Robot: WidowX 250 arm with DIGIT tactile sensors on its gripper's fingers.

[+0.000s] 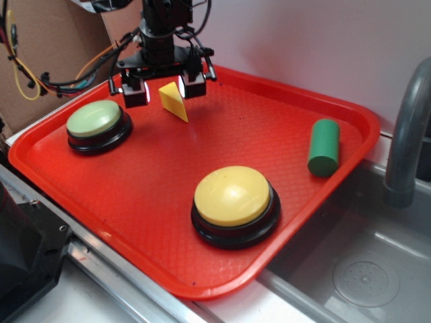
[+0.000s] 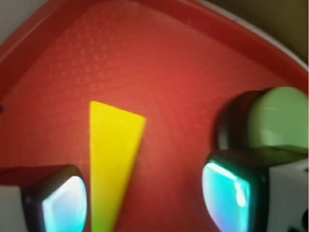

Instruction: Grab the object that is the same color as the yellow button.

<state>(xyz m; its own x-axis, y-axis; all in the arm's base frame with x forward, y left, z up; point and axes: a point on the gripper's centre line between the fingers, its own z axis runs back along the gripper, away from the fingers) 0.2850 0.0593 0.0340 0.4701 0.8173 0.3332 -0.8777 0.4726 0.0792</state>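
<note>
Black gripper (image 1: 165,91) is held spread wide, nothing pinched; small yellow wedge block (image 1: 174,101) is seen between fingers, nearer one finger, on red plastic tray (image 1: 202,161), far from large yellow dome button (image 1: 232,195)

From my station the exterior view is evenly and brightly lit, sharp across the whole red tray (image 1: 81,182). Soft highlights sit on top of the yellow button (image 1: 232,195) and the pale green button (image 1: 94,120), so I read the light as coming from overhead. Shadows are short and faint, tucked just under the buttons and the green cylinder (image 1: 324,147). The fingertip pads (image 1: 143,94) glow white. My wrist view is softer: the pads (image 2: 65,205) at the bottom edge are blurred and glare cyan-white, the yellow wedge (image 2: 113,164) looks saturated with slightly soft edges, and the tray rim smears toward the corners.
</note>
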